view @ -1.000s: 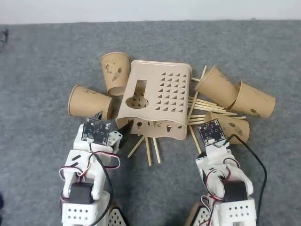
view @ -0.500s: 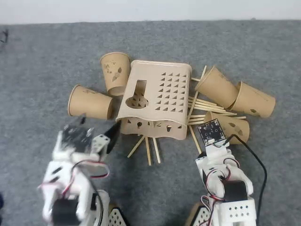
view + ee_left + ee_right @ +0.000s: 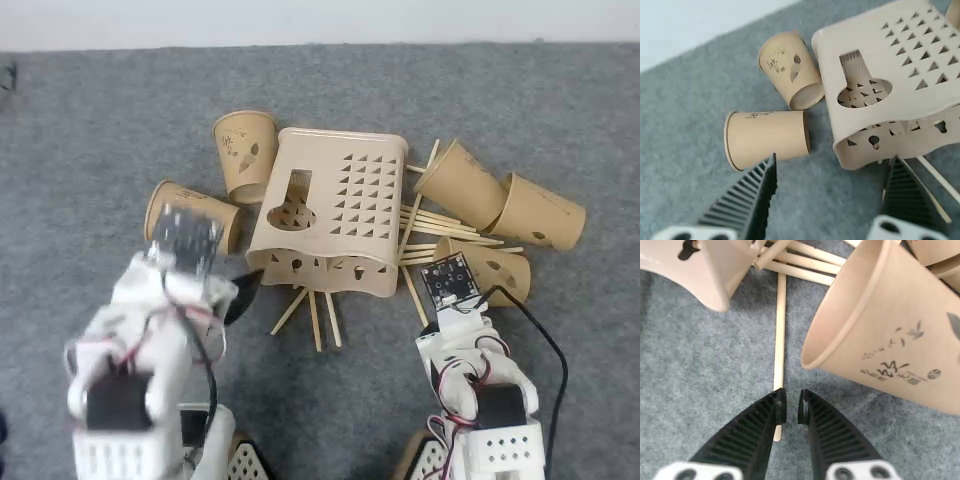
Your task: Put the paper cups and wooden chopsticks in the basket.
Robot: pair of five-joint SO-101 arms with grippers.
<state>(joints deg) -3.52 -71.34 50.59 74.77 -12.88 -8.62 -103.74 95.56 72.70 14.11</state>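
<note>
The beige basket [image 3: 335,205] lies on its side mid-table, also in the left wrist view [image 3: 890,85]. Wooden chopsticks [image 3: 312,315] stick out from under it, and more [image 3: 445,225] lie to its right. Two paper cups [image 3: 245,150] [image 3: 190,215] lie on its left, three [image 3: 460,180] [image 3: 535,212] [image 3: 495,270] on its right. My left gripper [image 3: 830,195] hangs open above the carpet, just short of the nearer left cup [image 3: 765,137] and the basket's corner. My right gripper [image 3: 790,407] is shut and empty, beside a chopstick [image 3: 780,335] and a cup [image 3: 890,325].
Grey carpet [image 3: 90,130] covers the table, with open space to the far left and along the back. The second left cup [image 3: 790,67] leans against the basket's side. A black cable [image 3: 548,345] runs along the right arm.
My left arm swung left, then rose. The right arm, cups, chopsticks and basket have not moved.
</note>
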